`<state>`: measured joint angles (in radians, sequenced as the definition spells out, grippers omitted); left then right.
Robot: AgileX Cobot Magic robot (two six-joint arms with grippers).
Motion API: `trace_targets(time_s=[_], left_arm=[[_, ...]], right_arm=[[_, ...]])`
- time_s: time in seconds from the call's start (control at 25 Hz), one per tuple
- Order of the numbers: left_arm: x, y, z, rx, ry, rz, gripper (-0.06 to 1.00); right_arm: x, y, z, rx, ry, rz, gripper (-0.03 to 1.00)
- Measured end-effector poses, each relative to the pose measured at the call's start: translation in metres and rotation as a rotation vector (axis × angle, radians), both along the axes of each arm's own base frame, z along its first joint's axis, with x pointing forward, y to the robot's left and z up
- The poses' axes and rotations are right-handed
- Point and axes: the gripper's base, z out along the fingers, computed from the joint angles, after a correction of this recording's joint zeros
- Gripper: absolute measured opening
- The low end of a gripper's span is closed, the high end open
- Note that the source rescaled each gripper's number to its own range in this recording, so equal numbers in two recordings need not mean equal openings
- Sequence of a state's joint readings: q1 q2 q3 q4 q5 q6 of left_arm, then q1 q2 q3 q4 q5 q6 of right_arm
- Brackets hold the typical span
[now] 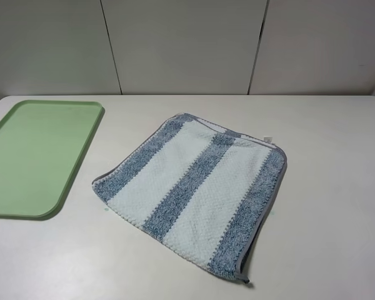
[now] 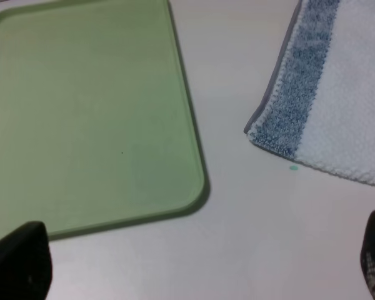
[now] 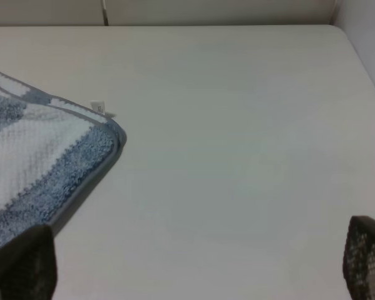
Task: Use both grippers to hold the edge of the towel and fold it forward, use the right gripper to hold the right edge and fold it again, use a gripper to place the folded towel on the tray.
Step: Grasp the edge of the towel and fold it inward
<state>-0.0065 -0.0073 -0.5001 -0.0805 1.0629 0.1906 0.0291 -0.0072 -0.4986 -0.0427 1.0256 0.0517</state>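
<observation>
The blue-and-white striped towel (image 1: 194,187) lies spread flat on the white table, turned at an angle. Its grey-hemmed right edge (image 1: 267,215) runs down the right side, with the small white tag (image 1: 268,139) at the far right corner. The light-green tray (image 1: 37,156) sits bare at the left. Neither arm shows in the high view. In the left wrist view my left gripper (image 2: 197,256) is open over bare table between the tray (image 2: 87,112) and the towel's corner (image 2: 337,94). My right gripper (image 3: 197,259) is open over bare table beside the towel (image 3: 37,156) and its tag (image 3: 98,107).
Grey wall panels (image 1: 181,44) stand behind the table's far edge. A tiny green speck (image 2: 293,167) lies on the table by the towel's near left corner. The table's right edge (image 3: 362,62) shows in the right wrist view.
</observation>
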Motion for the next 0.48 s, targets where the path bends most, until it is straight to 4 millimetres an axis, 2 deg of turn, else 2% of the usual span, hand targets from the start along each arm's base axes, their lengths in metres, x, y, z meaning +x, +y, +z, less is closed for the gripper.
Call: trace_targets(time_s=[0.48], left_arm=[[0.0,0.0,0.0,0.0,0.0,0.0,0.99]], right_arm=[[0.0,0.0,0.0,0.0,0.0,0.0,1.0]])
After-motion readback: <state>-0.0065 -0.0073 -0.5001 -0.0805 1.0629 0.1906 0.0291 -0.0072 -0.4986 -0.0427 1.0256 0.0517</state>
